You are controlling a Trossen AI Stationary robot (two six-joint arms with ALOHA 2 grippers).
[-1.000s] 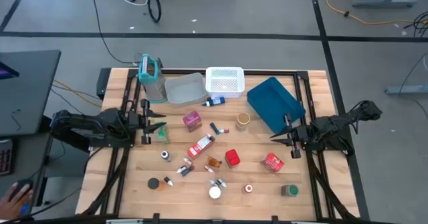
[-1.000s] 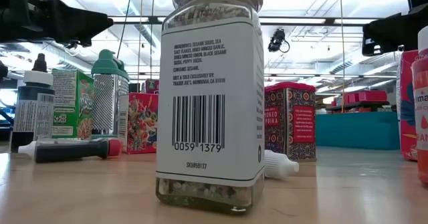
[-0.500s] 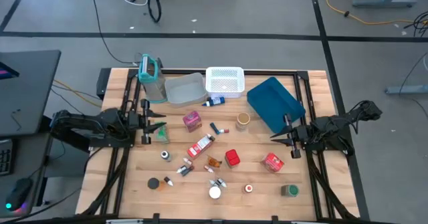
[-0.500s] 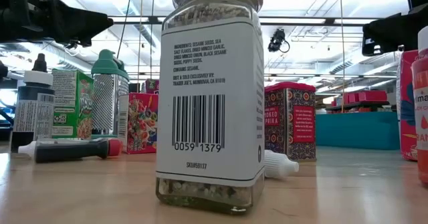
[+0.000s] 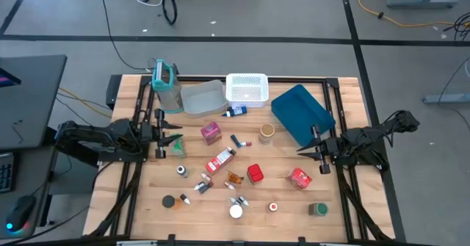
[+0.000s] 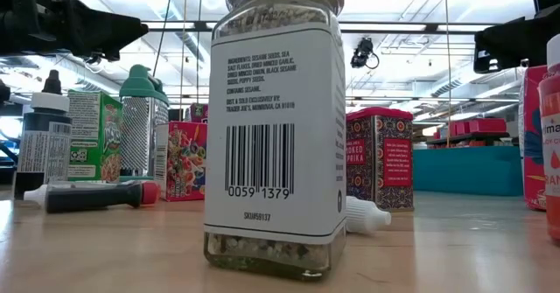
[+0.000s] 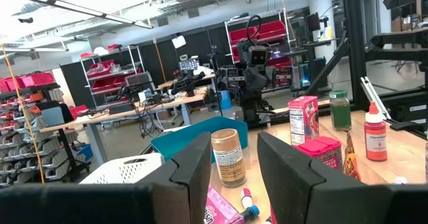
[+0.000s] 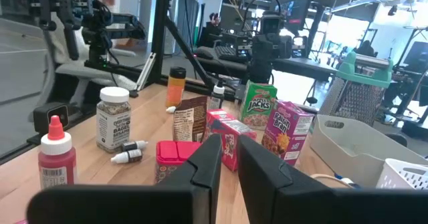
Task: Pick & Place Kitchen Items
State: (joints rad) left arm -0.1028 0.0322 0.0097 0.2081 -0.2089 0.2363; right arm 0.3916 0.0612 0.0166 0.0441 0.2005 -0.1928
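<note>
The kitchen items lie loose on the wooden table: a pink carton, a red-and-white carton, a red can, a red carton, a brown jar, a green-lidded jar, and small bottles and tubes. All rest on the tabletop. A seasoning jar stands upright close to the low camera. My left gripper hovers at the table's left side, open, beside a green carton. At the right side my right gripper hovers with a narrow gap and nothing between its fingers.
Along the far edge stand a teal-handled grater, a clear bin, a white mesh basket and a tilted blue tray. A black frame runs along the table's sides. Bare wood shows near the front left corner.
</note>
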